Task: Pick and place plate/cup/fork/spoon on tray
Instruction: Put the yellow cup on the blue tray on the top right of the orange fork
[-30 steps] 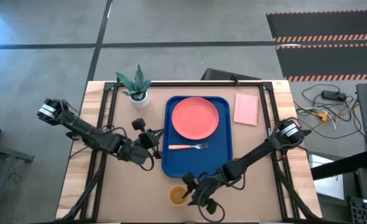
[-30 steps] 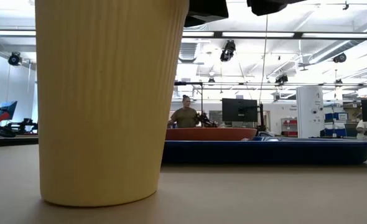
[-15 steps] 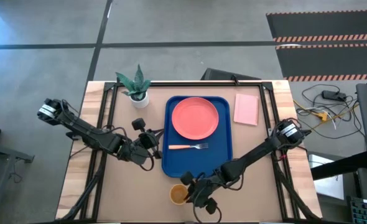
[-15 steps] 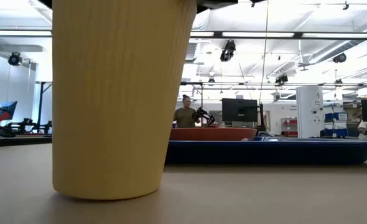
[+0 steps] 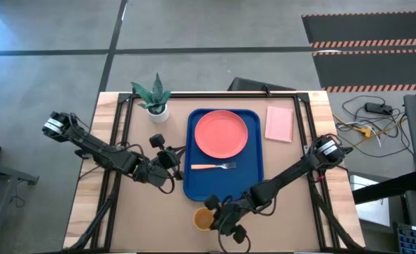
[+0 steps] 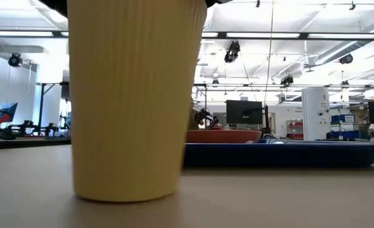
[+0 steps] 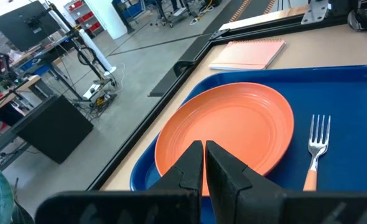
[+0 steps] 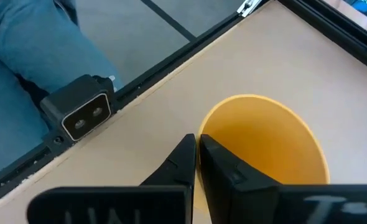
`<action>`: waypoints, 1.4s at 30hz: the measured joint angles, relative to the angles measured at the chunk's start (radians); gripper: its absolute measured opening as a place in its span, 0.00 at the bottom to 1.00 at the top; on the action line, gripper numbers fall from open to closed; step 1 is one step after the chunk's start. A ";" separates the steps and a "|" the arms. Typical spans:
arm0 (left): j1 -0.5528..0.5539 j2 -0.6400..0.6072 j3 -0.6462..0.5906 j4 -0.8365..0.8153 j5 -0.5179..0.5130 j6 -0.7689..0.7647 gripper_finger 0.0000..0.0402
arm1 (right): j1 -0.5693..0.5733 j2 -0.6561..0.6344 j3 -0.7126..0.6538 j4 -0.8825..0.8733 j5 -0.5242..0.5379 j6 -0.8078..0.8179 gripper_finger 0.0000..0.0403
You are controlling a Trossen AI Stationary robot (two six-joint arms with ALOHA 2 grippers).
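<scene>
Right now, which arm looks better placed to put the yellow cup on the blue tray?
The right arm. Its end effector is pinched on the cup rim, just off the tray near edge. The left end effector waits shut beside the tray, farther from the cup.

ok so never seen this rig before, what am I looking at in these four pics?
Two robot arms work at a table. One picture looks straight down, one sits at table height close to the cup, and two ride on the wrists. The blue tray holds the plate and the fork; a potted plant and a pink pad sit beside it. The right gripper pinches the cup's rim; the cup stands off the tray. The left gripper is shut, empty, by the tray's left edge.
</scene>
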 joint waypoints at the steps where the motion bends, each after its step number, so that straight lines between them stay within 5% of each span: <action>1: 0.000 0.000 0.000 0.000 0.001 0.000 0.00 | 0.000 -0.003 0.000 0.000 -0.012 0.006 0.02; 26: 0.000 0.000 0.000 0.000 0.030 -0.001 0.00 | 0.002 -0.062 -0.018 -0.038 -0.016 0.057 0.02; 29: -0.006 0.000 0.000 0.000 0.125 -0.006 0.00 | 0.002 -0.062 -0.019 -0.042 0.018 0.075 0.02; 34: -0.039 0.001 0.000 0.000 0.478 -0.115 0.00 | -0.012 -0.062 -0.018 -0.102 0.125 0.164 0.02; 42: -0.248 0.043 0.000 0.001 0.394 -0.329 0.00 | -0.100 -0.064 -0.014 -0.169 0.000 0.328 0.02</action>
